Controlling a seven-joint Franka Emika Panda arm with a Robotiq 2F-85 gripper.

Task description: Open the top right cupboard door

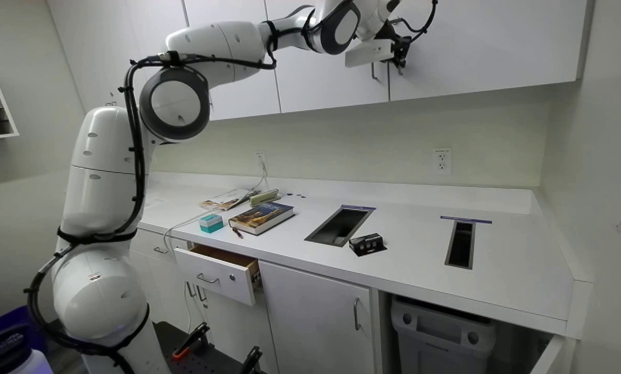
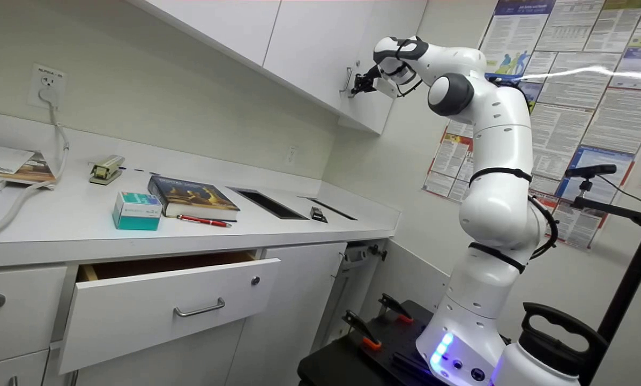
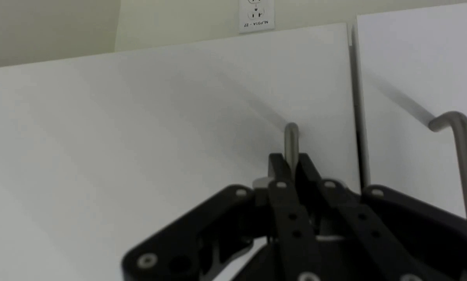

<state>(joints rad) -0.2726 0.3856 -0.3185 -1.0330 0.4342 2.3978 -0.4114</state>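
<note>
The top right cupboard door (image 1: 487, 47) is a flat white door in an exterior view, at the upper right. It fills the left of the wrist view (image 3: 120, 136) and also shows in an exterior view (image 2: 374, 112). It looks shut or nearly so, with a narrow dark gap along its handle side. Its silver bar handle (image 3: 291, 138) stands between my fingertips; the fingers hide most of it. My gripper (image 3: 291, 164) is shut on this handle, with a finger touching each side. The gripper also shows at the door in both exterior views (image 1: 400, 65) (image 2: 355, 91).
The narrower upper door (image 1: 331, 78) beside it has its own silver handle (image 3: 466, 164), close to my gripper. A side wall (image 1: 611, 130) stands at the cupboard's right end. Below are the white counter (image 1: 518, 259), a book (image 1: 261, 217) and a pulled-out drawer (image 1: 217, 275).
</note>
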